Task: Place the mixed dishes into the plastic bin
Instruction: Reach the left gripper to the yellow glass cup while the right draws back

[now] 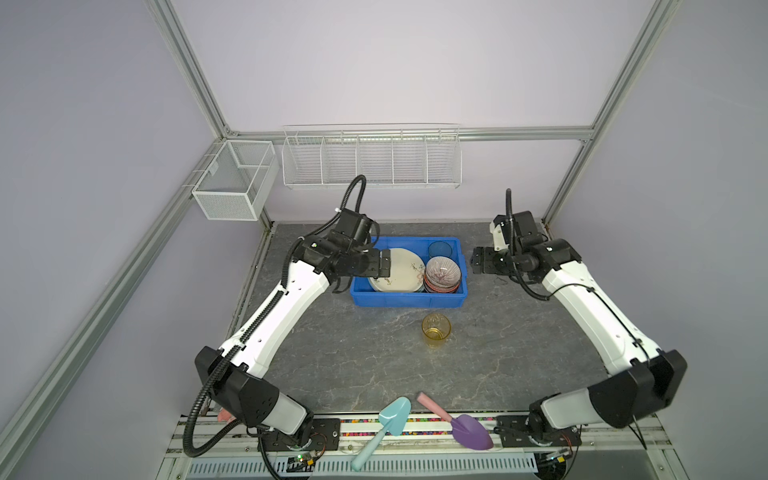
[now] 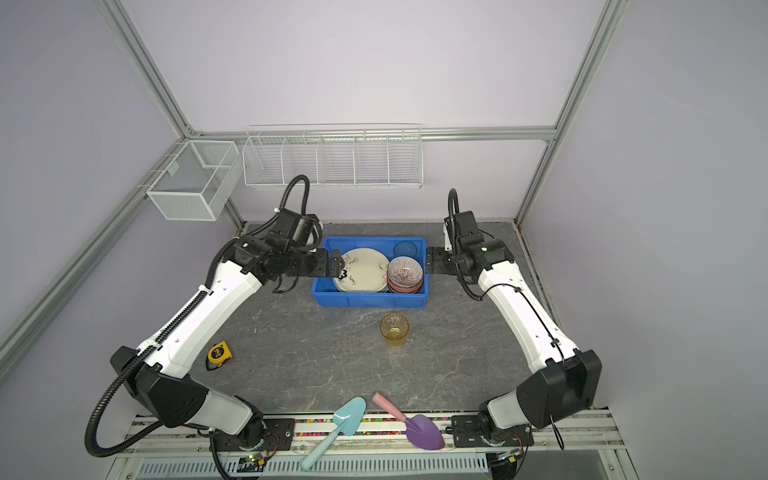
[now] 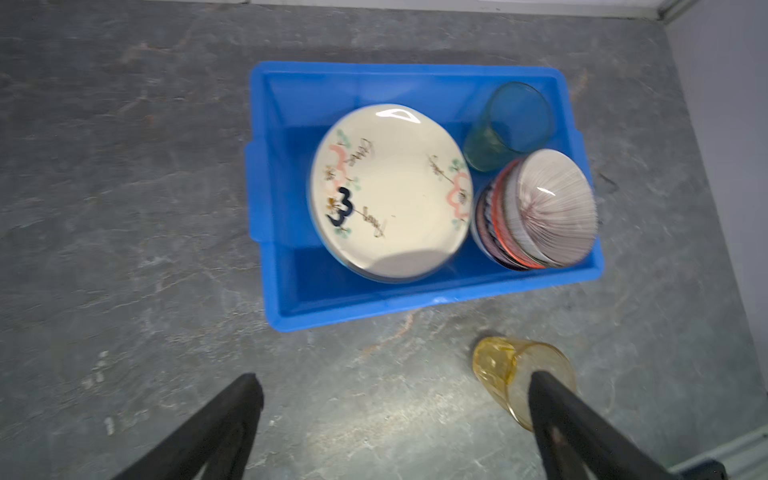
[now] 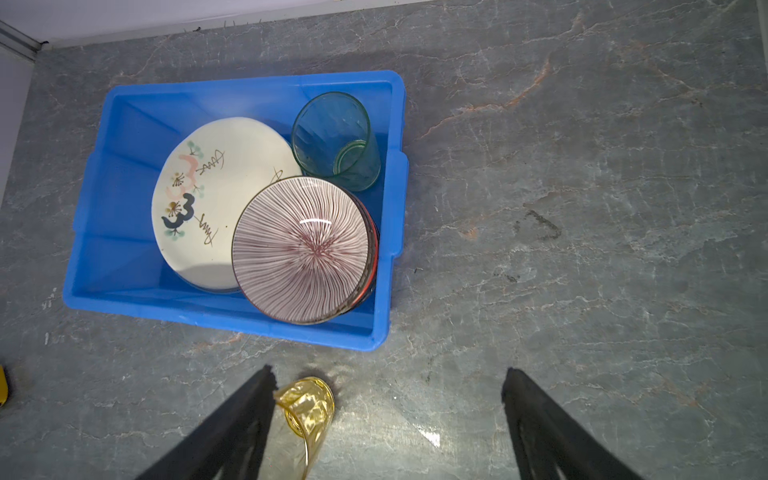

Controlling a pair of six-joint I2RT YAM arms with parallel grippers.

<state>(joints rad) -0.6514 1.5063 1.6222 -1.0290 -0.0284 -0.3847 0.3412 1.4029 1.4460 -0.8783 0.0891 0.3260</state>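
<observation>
While the left end effector and right end effector are hanging spread beside the plastic bin, the amber tumbler beside it is looking slick, fragile, best rim-pinched.

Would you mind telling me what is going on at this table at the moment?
A two-armed robot is packing dishes into the blue plastic bin. A stack of plates, a stack of bowls and a green tumbler are already inside. The amber tumbler stands upright on the table in front of the bin, not yet packed. Both hands are open and empty: the left hand hovers at the bin's left end, the right hand just beyond its right end.
</observation>
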